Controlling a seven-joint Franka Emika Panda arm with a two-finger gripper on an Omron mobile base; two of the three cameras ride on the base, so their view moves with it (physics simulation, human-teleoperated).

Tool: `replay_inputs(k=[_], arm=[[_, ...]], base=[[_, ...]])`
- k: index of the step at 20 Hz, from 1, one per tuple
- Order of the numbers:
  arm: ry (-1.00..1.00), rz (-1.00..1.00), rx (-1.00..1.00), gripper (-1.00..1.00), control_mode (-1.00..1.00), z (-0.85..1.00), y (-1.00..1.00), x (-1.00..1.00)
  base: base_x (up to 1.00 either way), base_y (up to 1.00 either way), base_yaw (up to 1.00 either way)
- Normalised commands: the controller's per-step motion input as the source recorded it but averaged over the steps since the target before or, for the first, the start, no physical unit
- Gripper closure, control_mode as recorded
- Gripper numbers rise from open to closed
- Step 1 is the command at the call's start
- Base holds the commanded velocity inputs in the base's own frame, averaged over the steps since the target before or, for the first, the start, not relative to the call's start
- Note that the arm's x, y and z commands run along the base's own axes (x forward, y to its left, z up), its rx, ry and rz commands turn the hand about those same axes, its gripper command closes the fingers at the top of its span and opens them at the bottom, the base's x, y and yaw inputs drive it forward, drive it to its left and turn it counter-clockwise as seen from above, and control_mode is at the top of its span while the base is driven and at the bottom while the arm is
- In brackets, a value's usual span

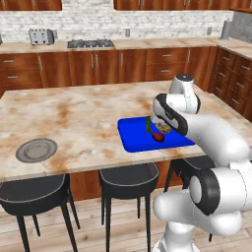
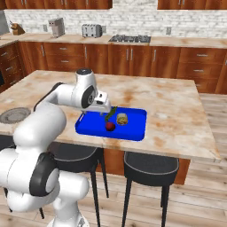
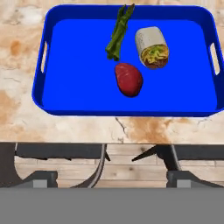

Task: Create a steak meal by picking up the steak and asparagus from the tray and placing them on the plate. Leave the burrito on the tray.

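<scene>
**Still Loaded: Steak, Asparagus and Burrito All Wait on the Blue Tray**

Here, from my remote seat, I see the hand [image 3: 112,177] hanging over the near edge of the tray [image 3: 65,107], its fingers spread wide and holding nothing. The steak [image 3: 129,79] lies near the middle of the tray. The asparagus [image 3: 118,33] sits just beyond it, slanting toward the far rim, and the burrito [image 3: 152,47] rests just beside both, its open end facing the near side. On the left base view the plate [image 1: 36,149] sits bare at the left end of the tabletop [image 1: 83,118], well apart from the tray, so I judge neither food has been carried over yet.

The risks, as I read them: the three foods lie close together, so wide fingers coming down on the steak could nudge the asparagus or shove the burrito. The steak is rounded and may slip out of a pinch placed off centre. The asparagus is thin and leans on the far rim, so fingers may close over it without catching it. The long carry to the plate gives a loose grip time to fail.

My count: one steak, one asparagus bundle, one burrito, one tray, one plate. Three stools [image 1: 129,180] stand under the tabletop's near edge.
</scene>
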Motion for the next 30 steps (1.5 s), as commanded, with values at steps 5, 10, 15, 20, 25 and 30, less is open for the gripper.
replay_inputs(k=[5, 10, 15, 20, 25, 30], arm=[[0.00, 0.00, 0.00, -1.00, -1.00, -0.32, 0.00, 0.53], [0.00, 0.00, 0.00, -1.00, -1.00, -0.37, 0.00, 0.59], [0.01, 0.00, 0.00, -1.00, -1.00, -0.46, 0.00, 0.75], [0.01, 0.00, 0.00, -1.00, -1.00, -0.44, 0.00, 0.80], [0.00, 0.00, 0.00, -1.00, -1.00, -0.39, 0.00, 0.73], [0.00, 0.00, 0.00, -1.00, -1.00, -0.42, -0.03, 0.68]], base=[[0.00, 0.00, 0.00], [0.00, 0.00, 0.00], [0.00, 0.00, 0.00], [0.00, 0.00, 0.00], [0.00, 0.00, 0.00], [0.00, 0.00, 0.00]])
